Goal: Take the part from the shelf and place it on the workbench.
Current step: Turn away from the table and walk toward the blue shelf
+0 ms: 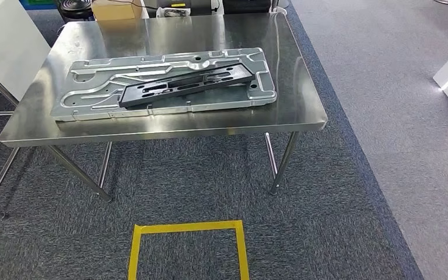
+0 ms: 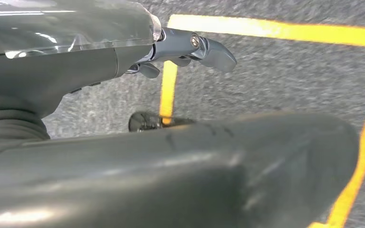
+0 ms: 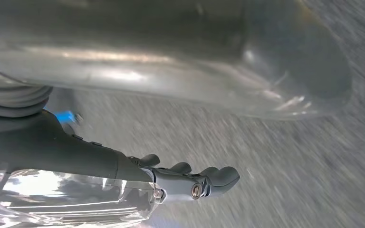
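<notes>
Steel workbench [image 1: 303, 111] carries a black part [image 1: 186, 84] lying on a grey panel [image 1: 81, 96], so it looks delivered. Left hand [image 2: 190, 50] and right hand [image 3: 190, 183] hang over carpet [image 1: 338, 204], fingers loosely extended, holding nothing. Best keep both arms low and away from the bench edge.

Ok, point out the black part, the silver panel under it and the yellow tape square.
black part [image 1: 186, 86], head view, middle of its top face
silver panel [image 1: 93, 93], head view, bare left section
yellow tape square [image 1: 188, 227], head view, far edge
</notes>
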Tool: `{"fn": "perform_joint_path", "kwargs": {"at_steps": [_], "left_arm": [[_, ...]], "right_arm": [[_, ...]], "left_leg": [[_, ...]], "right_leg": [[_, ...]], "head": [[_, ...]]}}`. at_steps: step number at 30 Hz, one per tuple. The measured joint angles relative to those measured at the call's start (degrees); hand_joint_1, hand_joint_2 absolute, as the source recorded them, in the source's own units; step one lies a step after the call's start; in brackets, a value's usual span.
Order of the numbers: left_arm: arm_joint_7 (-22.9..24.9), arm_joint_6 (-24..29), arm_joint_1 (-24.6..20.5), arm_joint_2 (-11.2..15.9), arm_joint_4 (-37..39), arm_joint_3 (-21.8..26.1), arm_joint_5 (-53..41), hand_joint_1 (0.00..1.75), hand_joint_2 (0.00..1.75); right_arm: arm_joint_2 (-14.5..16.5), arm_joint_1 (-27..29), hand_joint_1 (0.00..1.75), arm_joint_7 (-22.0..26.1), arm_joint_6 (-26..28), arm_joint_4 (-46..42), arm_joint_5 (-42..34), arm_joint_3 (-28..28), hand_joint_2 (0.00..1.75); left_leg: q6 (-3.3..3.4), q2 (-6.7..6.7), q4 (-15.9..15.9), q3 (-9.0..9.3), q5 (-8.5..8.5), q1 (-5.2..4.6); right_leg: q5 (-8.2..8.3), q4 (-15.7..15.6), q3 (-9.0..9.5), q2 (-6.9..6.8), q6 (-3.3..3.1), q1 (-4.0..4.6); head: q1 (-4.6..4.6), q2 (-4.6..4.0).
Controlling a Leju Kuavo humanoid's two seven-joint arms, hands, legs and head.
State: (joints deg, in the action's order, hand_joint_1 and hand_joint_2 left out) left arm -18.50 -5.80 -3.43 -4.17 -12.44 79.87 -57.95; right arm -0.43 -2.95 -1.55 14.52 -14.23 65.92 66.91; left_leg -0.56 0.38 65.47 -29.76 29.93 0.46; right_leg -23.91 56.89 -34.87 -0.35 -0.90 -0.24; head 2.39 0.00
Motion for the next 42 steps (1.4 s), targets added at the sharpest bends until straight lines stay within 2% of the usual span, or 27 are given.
{"fn": "perform_joint_path", "kwargs": {"at_steps": [2, 3, 5, 6, 7, 9, 10, 11, 12, 14, 15, 17, 18, 19, 21, 22, 25, 26, 27, 28, 30, 32, 34, 35, 37, 40, 42], "left_arm": [[0.6, -0.4, -0.3, 0.0, 0.0, -0.2, -0.7, 0.0, 0.0], [0.9, -0.5, -0.5, 0.0, 0.0, -0.3, -1.0, 0.0, 0.0], [1.3, -0.6, -0.5, -0.1, 0.0, -0.4, -1.4, 0.0, 0.0], [1.5, -0.5, -0.5, -0.2, 0.0, -0.5, -1.5, 0.0, 0.0], [1.6, -0.5, -0.5, -0.2, 0.0, -0.6, -1.7, 0.0, 0.0], [1.9, -0.5, -0.6, -0.3, 0.0, -0.6, -2.0, 0.0, 0.0], [2.1, -0.5, -0.6, -0.3, 0.0, -0.7, -2.2, 0.0, 0.0], [2.4, -0.5, -0.6, -0.3, 0.0, -0.7, -2.4, 0.0, 0.0], [2.8, -0.5, -0.6, -0.4, 0.0, -0.8, -2.6, 0.0, 0.0], [3.5, -0.6, -0.7, -0.6, 0.0, -0.9, -2.7, 0.0, 0.0], [3.8, -0.6, -0.7, -0.9, 0.0, -1.0, -2.8, 0.0, 0.0], [4.2, -0.6, -0.7, -1.4, 0.0, -1.3, -3.0, 0.0, 0.0], [4.3, -0.6, -0.8, -1.6, 0.0, -1.4, -3.1, 0.0, 0.0], [4.3, -0.5, -0.7, -1.8, 0.1, -1.6, -3.3, 0.0, 0.0], [4.3, -0.5, -0.7, -1.9, 0.1, -1.7, -3.4, 0.0, 0.0], [4.3, -0.5, -0.6, -1.9, 0.1, -1.8, -3.4, 0.0, 0.0], [4.1, -0.6, -0.4, -2.0, 0.1, -1.8, -3.2, 0.0, 0.0], [4.1, -0.6, -0.5, -2.0, 0.1, -1.8, -3.1, 0.0, 0.0], [4.0, -0.6, -0.5, -2.0, 0.1, -1.8, -3.0, 0.0, 0.0], [3.9, -0.5, -0.5, -2.0, 0.1, -1.8, -3.0, 0.0, 0.0], [3.9, -0.4, -0.6, -2.0, 0.1, -1.8, -2.8, 0.0, 0.0], [3.9, -0.3, -0.8, -2.0, 0.1, -1.8, -2.7, 0.0, 0.0], [3.8, -0.2, -0.8, -2.0, 0.1, -1.8, -2.5, 0.0, 0.0], [3.8, -0.2, -0.8, -2.0, 0.1, -1.8, -2.5, 0.0, 0.0], [4.0, 0.1, -0.6, -2.0, 0.1, -1.8, -2.4, 0.0, 0.0], [4.8, 1.0, -0.5, -2.1, 0.1, -1.8, -2.4, 0.0, 0.0], [5.3, 1.4, -0.4, -2.0, 0.1, -1.8, -2.5, 0.0, 0.0]], "right_arm": [[1.0, -0.3, 0.0, -1.7, -3.1, 0.4, -0.6, 0.6, 0.0], [1.5, -0.3, 0.0, -2.2, -4.3, 0.6, -0.8, 0.9, 0.0], [2.3, -0.5, 0.0, -2.6, -5.9, 0.9, -1.2, 1.3, 0.0], [2.7, -0.5, 0.0, -2.8, -6.2, 1.0, -1.5, 1.6, 0.0], [3.1, -0.5, 0.0, -3.0, -6.4, 1.2, -1.7, 1.9, 0.0], [3.6, -0.6, 0.0, -3.3, -6.5, 1.4, -1.9, 2.2, 0.0], [3.7, -0.6, 0.0, -3.4, -6.6, 1.5, -1.9, 2.3, 0.0], [3.8, -0.6, 0.0, -3.4, -6.6, 1.5, -1.9, 2.5, 0.0], [3.9, -0.6, 0.0, -3.4, -6.8, 1.5, -1.9, 2.6, 0.0], [4.1, -0.6, 0.0, -3.3, -7.4, 1.5, -1.9, 2.8, 0.0], [4.1, -0.7, 0.0, -3.3, -7.7, 1.6, -1.9, 2.8, 0.0], [4.2, -0.9, 0.0, -3.2, -8.2, 1.6, -1.8, 2.9, 0.0], [4.3, -1.0, 0.0, -3.1, -8.4, 1.6, -1.9, 2.9, 0.0], [4.3, -1.1, 0.0, -2.9, -8.6, 1.6, -1.9, 2.9, 0.0], [4.4, -1.0, 0.0, -2.4, -8.9, 1.6, -2.1, 3.0, 0.0], [4.5, -1.0, 0.0, -2.2, -9.1, 1.6, -2.1, 3.1, 0.0], [4.5, -0.9, 0.0, -1.6, -9.4, 1.6, -2.1, 3.1, 0.0], [4.5, -0.9, 0.0, -1.4, -9.5, 1.6, -2.0, 3.1, 0.0], [4.5, -0.9, 0.0, -1.3, -9.5, 1.7, -2.0, 3.1, 0.0], [4.5, -0.9, 0.0, -1.3, -9.5, 1.7, -1.9, 3.1, 0.0], [4.5, -0.9, 0.0, -1.2, -9.5, 1.7, -1.9, 3.1, 0.0], [4.5, -0.9, 0.0, -1.2, -9.5, 1.7, -1.8, 3.1, 0.0], [4.5, -0.9, 0.0, -1.2, -9.5, 1.7, -1.7, 3.1, 0.0], [4.5, -0.8, 0.0, -1.1, -9.5, 1.7, -1.6, 3.1, 0.0], [4.5, -0.8, 0.0, -1.1, -9.6, 1.7, -1.6, 3.1, 0.0], [4.4, -0.6, 0.0, -1.1, -9.7, 1.8, -1.5, 3.1, 0.0], [4.4, -0.4, 0.0, -0.8, -9.9, 1.9, -1.6, 3.1, 0.0]], "left_leg": [[0.74, -0.01, -8.3, 5.56, 1.17, -0.3], [1.07, 0.0, -10.4, 6.66, 1.83, -0.5], [1.81, 0.14, -11.1, 6.24, 1.09, -0.55], [2.29, 0.26, -11.2, 5.69, 0.36, -0.47], [2.73, 0.37, -11.4, 4.99, -0.48, -0.37], [3.28, 0.47, -11.4, 3.14, -2.07, -0.39], [3.29, 0.49, -11.3, 2.12, -2.8, -0.44], [3.22, 0.52, -11.1, 1.05, -3.52, -0.46], [3.09, 0.55, -10.8, -0.1, -4.19, -0.44], [2.74, 0.56, -9.9, -2.37, -5.29, -0.37], [2.5, 0.54, -9.4, -3.39, -5.73, -0.39], [1.94, 0.51, -8.3, -4.75, -6.45, -0.53], [1.59, 0.52, -7.9, -5.14, -6.9, -0.56], [1.22, 0.54, -7.9, -5.36, -7.41, -0.56], [0.47, 0.42, -7.5, -5.9, -7.19, -0.3], [0.13, 0.33, -6.3, -6.44, -5.51, -0.18], [-0.66, 0.18, 3.1, -8.88, 3.06, 0.12], [-0.81, 0.18, 6.4, -9.23, 4.36, 0.16], [-0.86, 0.17, 8.3, -8.87, 4.11, 0.17], [-0.82, 0.17, 8.4, -7.65, 2.73, 0.17], [-0.39, 0.15, 3.1, -2.38, -0.21, 0.14], [0.34, 0.16, -5.9, 4.22, 0.74, -0.09], [1.11, 0.18, -10.9, 7.13, 2.51, -0.39], [1.55, 0.23, -11.3, 6.98, 2.4, -0.4], [2.46, 0.4, -11.4, 6.42, 1.42, -0.34], [3.16, 0.56, -11.4, 4.93, 0.02, -0.43], [3.14, 0.57, -11.1, 3.84, -0.58, -0.59]], "right_leg": [[1.0, 0.4, -0.73, -0.07, 0.52, 0.14], [1.53, 0.3, -0.81, -0.13, 0.84, 0.13], [2.35, 0.1, -0.97, -0.13, 1.52, -0.04], [1.44, 0.6, -1.32, -0.02, 1.8, -0.14], [-0.62, 2.0, -1.88, 0.09, 2.04, -0.25], [-6.98, 8.2, -3.64, 0.24, 2.38, -0.47], [-9.28, 12.0, -4.39, 0.25, 2.55, -0.53], [-10.14, 15.1, -4.72, 0.25, 2.72, -0.57], [-9.44, 16.7, -4.25, 0.25, 2.86, -0.62], [-6.07, 14.2, -0.5, 0.24, 2.97, -0.8], [-5.34, 10.2, 2.95, 0.25, 2.9, -0.88], [-6.64, 2.0, 8.9, 0.31, 2.49, -0.8], [-7.54, -0.6, 10.54, 0.34, 2.17, -0.66], [-7.76, -1.5, 10.74, 0.34, 1.79, -0.52], [-6.7, -1.7, 9.74, 0.15, 0.86, -0.55], [-5.97, -1.7, 9.08, 0.02, 0.4, -0.6], [-3.72, -1.6, 6.27, -0.17, -0.24, -0.42], [-2.97, -1.5, 5.17, -0.19, -0.23, -0.34], [-2.27, -1.3, 4.04, -0.21, -0.16, -0.3], [-1.67, -1.0, 2.92, -0.21, -0.05, -0.28], [-0.63, -0.4, 0.94, -0.21, 0.28, -0.25], [0.17, 0.3, -0.26, -0.24, 0.81, -0.09], [1.0, 0.5, -0.63, -0.32, 1.54, -0.02], [1.43, 0.5, -0.66, -0.36, 1.95, -0.08], [0.36, 1.8, -1.27, -0.21, 2.61, -0.33], [-6.54, 11.4, -4.71, 0.04, 3.17, -0.58], [-8.92, 16.5, -5.79, 0.07, 3.37, -0.6]], "head": [[0.0, 0.0], [0.0, 0.0], [0.0, 0.0], [0.0, 0.0], [-0.01, 0.0], [-0.01, 0.0], [-0.01, 0.0], [-0.01, 0.0], [-0.01, 0.0], [-0.01, 0.0], [-0.01, 0.0], [0.0, 0.0], [0.0, 0.0], [0.0, 0.0], [-0.01, 0.0], [0.0, 0.0], [0.01, 0.0], [0.01, 0.0], [0.02, 0.0], [0.02, 0.0], [0.02, 0.0], [0.01, 0.0], [0.0, 0.0], [0.0, 0.0], [-0.01, 0.0], [-0.01, 0.0], [-0.01, 0.0]]}}
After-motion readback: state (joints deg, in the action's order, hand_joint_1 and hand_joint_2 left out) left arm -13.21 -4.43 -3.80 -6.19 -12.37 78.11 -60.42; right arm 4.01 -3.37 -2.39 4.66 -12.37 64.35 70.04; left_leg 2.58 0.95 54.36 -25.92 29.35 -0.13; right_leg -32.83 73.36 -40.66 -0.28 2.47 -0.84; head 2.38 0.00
